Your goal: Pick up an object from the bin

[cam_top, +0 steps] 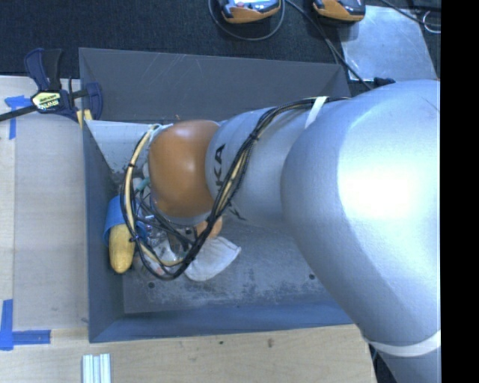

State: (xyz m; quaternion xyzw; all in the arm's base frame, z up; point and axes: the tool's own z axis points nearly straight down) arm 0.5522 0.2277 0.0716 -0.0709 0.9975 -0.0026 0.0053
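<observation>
We cannot tell how the hand (pixel 165 238) is set, low just right of the yellow banana-shaped object (pixel 121 251), so closing risks snagging the white cloth (pixel 215 259) further right, or jamming that object against the bin wall (pixel 96 224) at its left.

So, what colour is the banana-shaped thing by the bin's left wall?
The banana-shaped thing is yellow; camera view.

A pale, wood-grained table (pixel 45 224) runs along the left and near sides of where I work. Past the far side lies a dark, textured surface (pixel 135 26). Two rounded black-and-orange devices (pixel 247 9) sit at its top edge, with black cables (pixel 327 37) trailing across it.
</observation>
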